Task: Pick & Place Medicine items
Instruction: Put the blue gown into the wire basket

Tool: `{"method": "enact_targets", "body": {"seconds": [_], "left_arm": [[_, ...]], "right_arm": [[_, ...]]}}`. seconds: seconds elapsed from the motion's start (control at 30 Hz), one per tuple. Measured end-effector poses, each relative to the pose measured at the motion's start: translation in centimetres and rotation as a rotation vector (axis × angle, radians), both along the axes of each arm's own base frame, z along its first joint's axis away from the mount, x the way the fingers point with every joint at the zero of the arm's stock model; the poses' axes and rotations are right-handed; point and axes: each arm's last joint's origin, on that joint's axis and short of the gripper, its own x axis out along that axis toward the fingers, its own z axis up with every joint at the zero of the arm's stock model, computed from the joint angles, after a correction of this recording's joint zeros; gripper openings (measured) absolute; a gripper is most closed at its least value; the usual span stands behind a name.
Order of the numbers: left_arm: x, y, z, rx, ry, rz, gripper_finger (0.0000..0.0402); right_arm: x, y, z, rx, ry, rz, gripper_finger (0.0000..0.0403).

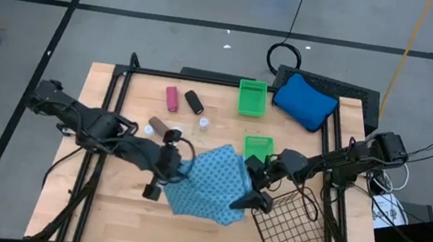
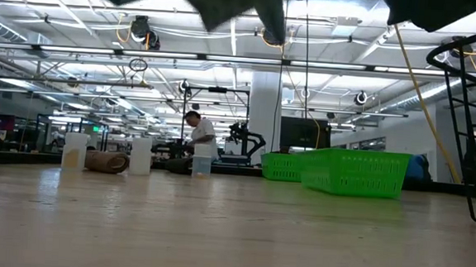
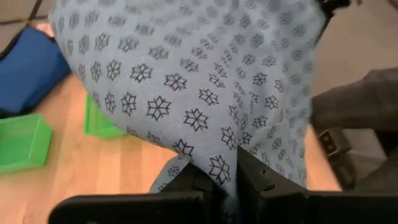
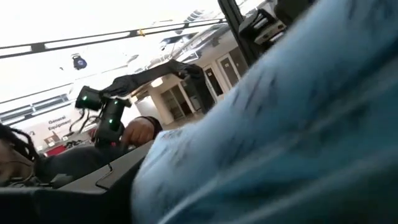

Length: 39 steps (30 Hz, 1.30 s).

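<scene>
High view shows my left fingers [image 1: 169, 170] pinching the teal cloth [image 1: 208, 183], my right fingers [image 1: 250, 195] pinching its opposite edge, while the medicine items, pink cylinder [image 1: 171, 98] and black cylinder [image 1: 194, 102], lie well beyond on the table [image 1: 120, 201], nearer my left arm.

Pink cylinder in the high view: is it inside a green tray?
No. The pink cylinder lies on the bare wooden table beside the black cylinder, apart from the nearer green tray.
</scene>
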Motion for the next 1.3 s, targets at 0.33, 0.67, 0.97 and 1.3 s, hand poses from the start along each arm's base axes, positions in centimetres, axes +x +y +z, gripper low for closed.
{"method": "enact_targets", "body": {"seconds": [0.33, 0.67, 0.97, 1.3], "left_arm": [[1.2, 0.0, -2.0, 0.071, 0.104, 0.033, 0.0022], [1.1, 0.1, -2.0, 0.102, 0.096, 0.052, 0.0022], [1.2, 0.1, -1.9, 0.078, 0.086, 0.081, 0.0041], [-1.6, 1.0, 2.8, -0.080, -0.138, 0.045, 0.0045]], "right_arm": [[0.2, -0.1, -0.5, 0.001, 0.063, -0.003, 0.0313], [0.9, -1.5, -2.3, 0.004, 0.277, -0.163, 0.0254], [0.8, -1.3, -2.2, -0.158, 0.162, -0.177, 0.0051], [-0.7, -1.5, 0.2, -0.229, 0.086, -0.131, 0.0006]]}}
